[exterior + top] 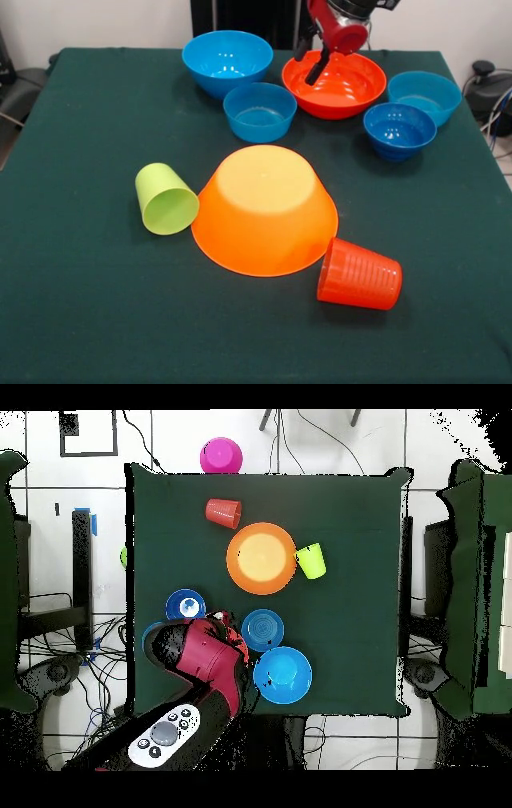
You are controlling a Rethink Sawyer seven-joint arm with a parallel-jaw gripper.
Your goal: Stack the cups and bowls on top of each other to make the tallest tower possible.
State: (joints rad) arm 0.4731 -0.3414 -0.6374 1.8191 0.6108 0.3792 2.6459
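Red-orange bowl [336, 85], upper right of the front view, upright, empty; gripper [310, 66] hangs over its left rim, fingers apart. Base bowl [265, 210] lies inverted mid-frame. The rim is best pinched squarely, lifted clear, then centred on the base.

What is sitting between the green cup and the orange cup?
The big upside-down orange bowl sits between the green cup and the orange cup; both views show it.

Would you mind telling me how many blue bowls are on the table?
4: a medium blue bowl at the back, a small one before it, two small ones right of the red-orange bowl.
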